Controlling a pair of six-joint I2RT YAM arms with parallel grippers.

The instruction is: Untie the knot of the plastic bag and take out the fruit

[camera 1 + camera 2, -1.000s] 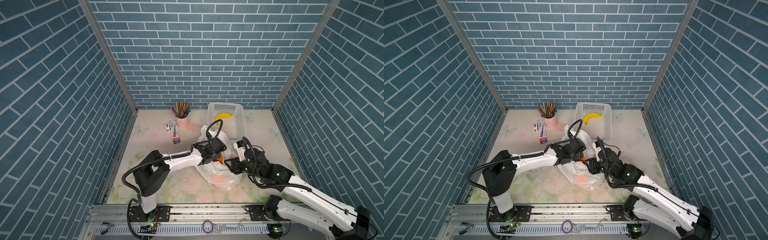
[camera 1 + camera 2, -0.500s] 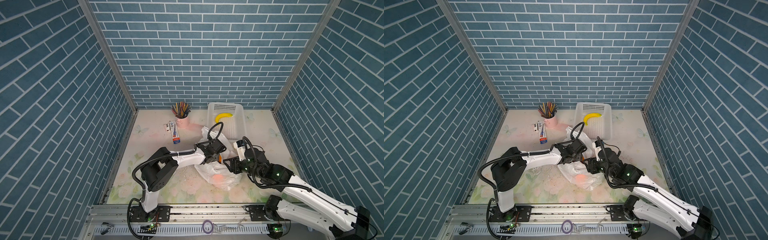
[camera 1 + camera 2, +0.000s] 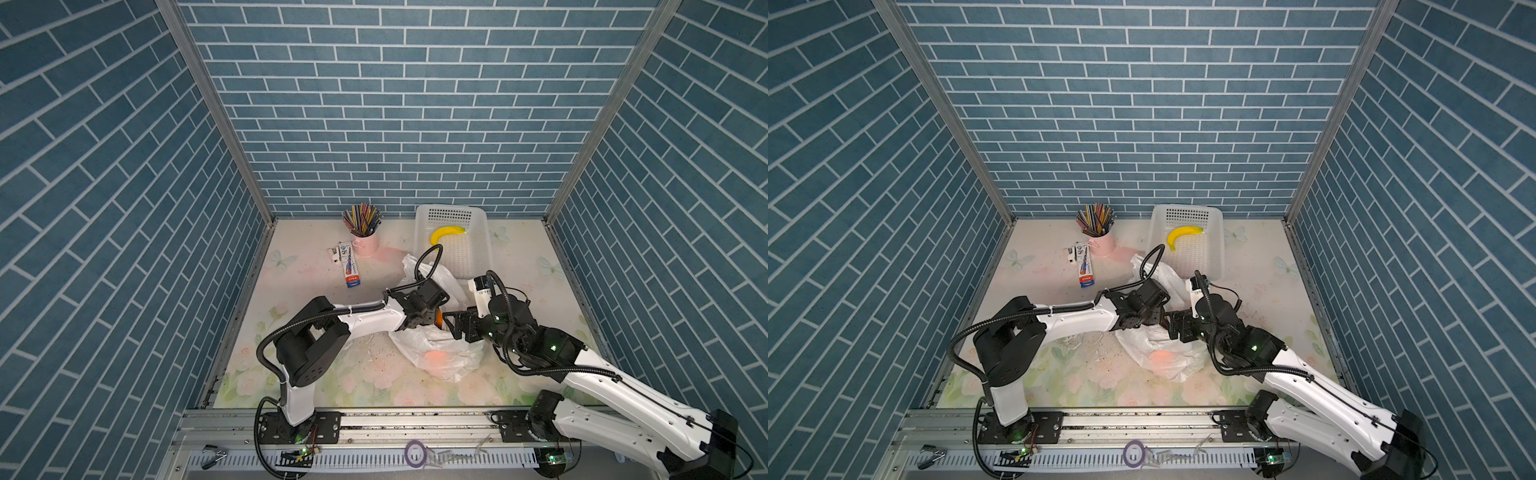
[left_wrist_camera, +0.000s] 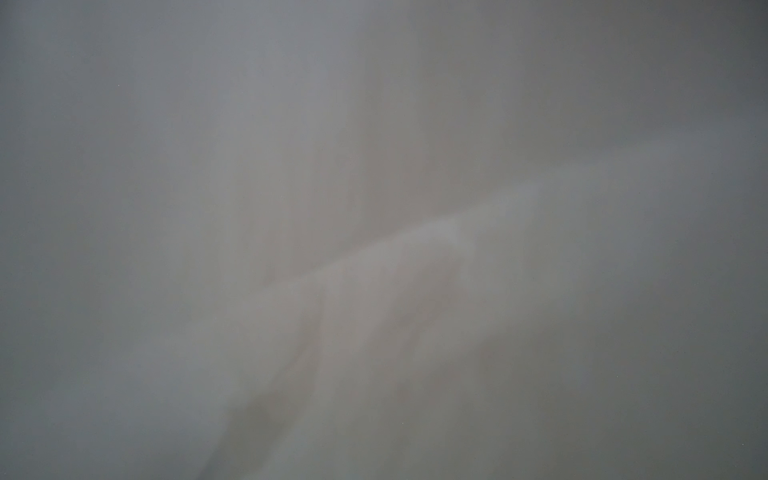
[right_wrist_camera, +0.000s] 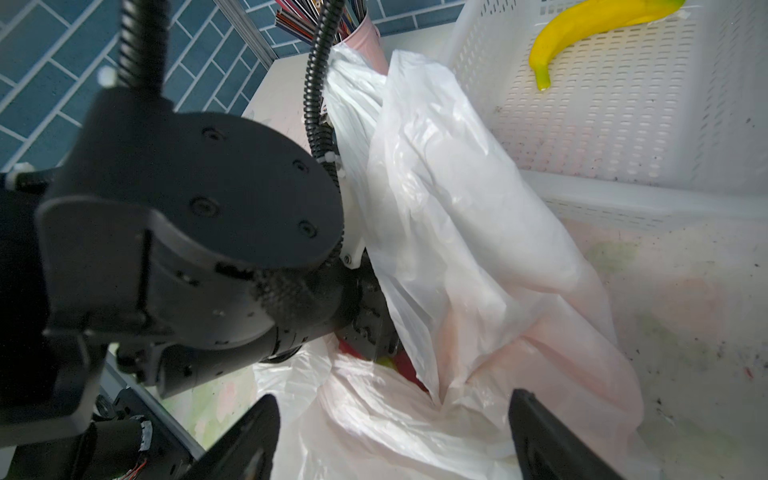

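The plastic bag (image 3: 440,347) lay mid-frame in a top view, just below the basket (image 3: 451,215). The right gripper (image 5: 390,440) was spread wide with film between its fingers, apparently ungripped. The left gripper (image 3: 432,321) was sunk in the bag, so I cannot tell its state. The fruit (image 3: 435,357) showed through the film.

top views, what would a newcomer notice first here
The left arm and right arm meet over the crumpled white plastic bag in the middle of the table, with a reddish fruit glowing through it. Behind it, a yellow banana lies in the white basket by the back wall.
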